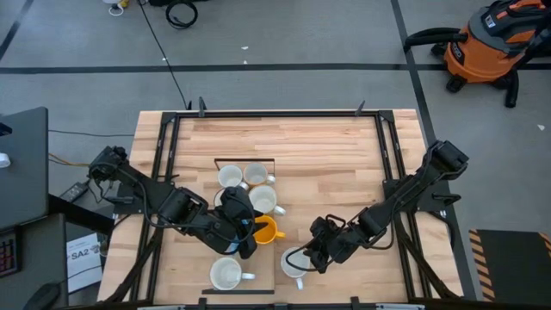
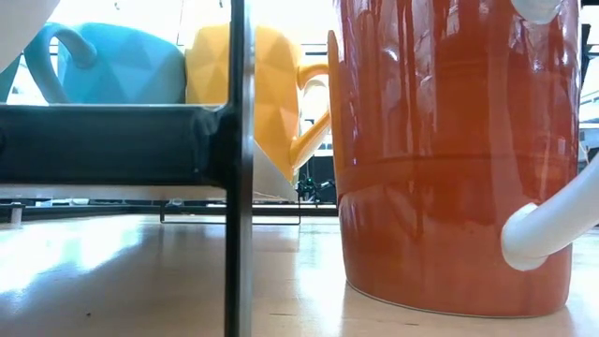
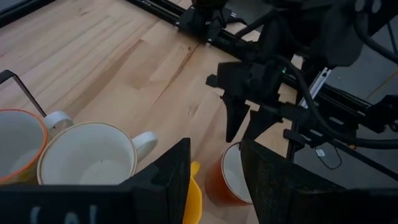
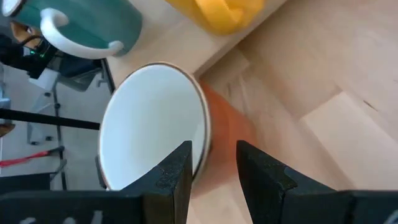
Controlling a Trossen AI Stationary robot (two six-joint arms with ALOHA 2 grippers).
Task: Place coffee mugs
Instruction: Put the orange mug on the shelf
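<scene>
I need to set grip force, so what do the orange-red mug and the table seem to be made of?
The orange-red mug looks like glazed ceramic: its glossy wall carries bright reflections and the handle is white. The table looks like jointed pale wood strips with visible grain and a smooth, slightly shiny finish.
</scene>
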